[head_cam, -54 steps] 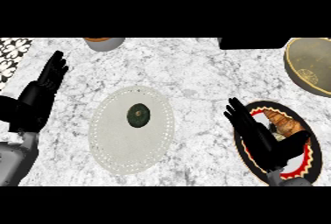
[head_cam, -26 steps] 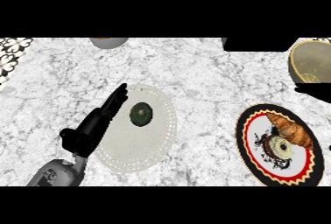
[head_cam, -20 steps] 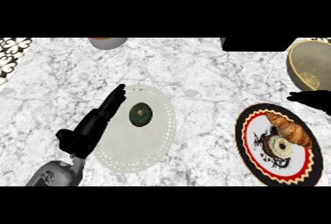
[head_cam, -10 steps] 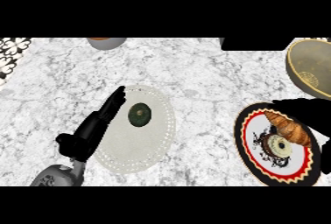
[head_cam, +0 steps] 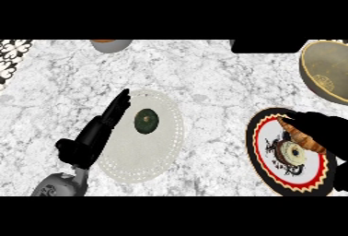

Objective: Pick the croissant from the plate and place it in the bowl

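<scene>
The croissant (head_cam: 301, 137) lies on the red-and-black rimmed plate (head_cam: 262, 159) at the right. My right hand (head_cam: 327, 133) comes in from the right edge and lies over the plate's upper right part, covering the croissant's right side; only the pastry's left part shows. The tan bowl (head_cam: 329, 70) stands at the far right, above that plate. My left hand (head_cam: 95, 136) is open, its straight fingers pointing up and right over the left rim of a white plate (head_cam: 129, 161).
The white plate holds a dark green round item (head_cam: 146, 120). A grey bowl (head_cam: 110, 44) sits at the counter's back edge, a dark block (head_cam: 265, 45) at the back right. A patterned tile strip (head_cam: 12, 57) runs along the left.
My right hand has come back in from the right edge and moved left onto the croissant plate. The left hand has stayed by the white plate since 1.3 s ago.
</scene>
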Controlling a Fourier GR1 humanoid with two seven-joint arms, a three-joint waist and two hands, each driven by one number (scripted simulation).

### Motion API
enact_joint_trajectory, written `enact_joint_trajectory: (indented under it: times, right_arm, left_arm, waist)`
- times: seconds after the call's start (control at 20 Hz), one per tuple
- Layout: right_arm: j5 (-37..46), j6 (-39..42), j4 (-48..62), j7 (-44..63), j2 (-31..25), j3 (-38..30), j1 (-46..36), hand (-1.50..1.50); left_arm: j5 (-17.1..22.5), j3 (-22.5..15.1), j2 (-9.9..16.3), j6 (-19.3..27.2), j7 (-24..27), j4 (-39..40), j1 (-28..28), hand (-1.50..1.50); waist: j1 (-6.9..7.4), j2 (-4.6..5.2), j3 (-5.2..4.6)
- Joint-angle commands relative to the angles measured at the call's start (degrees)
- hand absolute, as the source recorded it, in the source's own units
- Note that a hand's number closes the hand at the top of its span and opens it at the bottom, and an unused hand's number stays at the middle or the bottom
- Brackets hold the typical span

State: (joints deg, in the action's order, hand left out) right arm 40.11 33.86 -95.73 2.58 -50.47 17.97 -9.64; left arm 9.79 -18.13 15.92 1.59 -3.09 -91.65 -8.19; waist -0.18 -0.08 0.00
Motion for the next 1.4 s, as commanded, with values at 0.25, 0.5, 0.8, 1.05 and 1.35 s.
enact_joint_trajectory:
  times: [0.25, 0.5, 0.8, 1.05, 1.35]
  right_arm:
    - [10.1, -9.6, 1.0, -4.3, 4.5, -2.3, 3.4, -1.5]
    - [14.4, -11.7, 10.0, -8.4, 6.1, -5.3, -1.0, -1.5]
    - [20.0, -13.4, 14.3, -9.7, 11.3, -6.5, -0.4, -1.5]
    - [23.3, -17.0, 21.2, -13.7, 13.0, -7.9, -0.8, -1.5]
    - [25.4, -16.8, 28.7, -17.7, 15.1, -11.2, -6.1, -1.5]
  left_arm:
    - [-0.9, 2.8, -1.1, -3.7, -1.9, 0.5, -1.1, 0.0]
    - [-5.2, 0.1, -5.4, -1.2, -2.1, -0.9, 0.9, 0.0]
    - [-4.6, 4.5, -4.6, -5.8, -1.0, 0.0, 1.7, 0.0]
    - [-6.6, 6.3, -6.1, -6.2, 0.8, 3.3, -0.8, 0.0]
    - [-7.4, 6.6, -7.0, -8.1, 1.9, 1.0, 3.7, 0.0]
  waist:
    - [0.04, 0.04, 0.0]
    - [0.4, 0.1, 0.01]
    - [0.35, 0.09, 0.0]
    - [0.24, 0.11, 0.0]
    - [0.38, 0.09, 0.0]
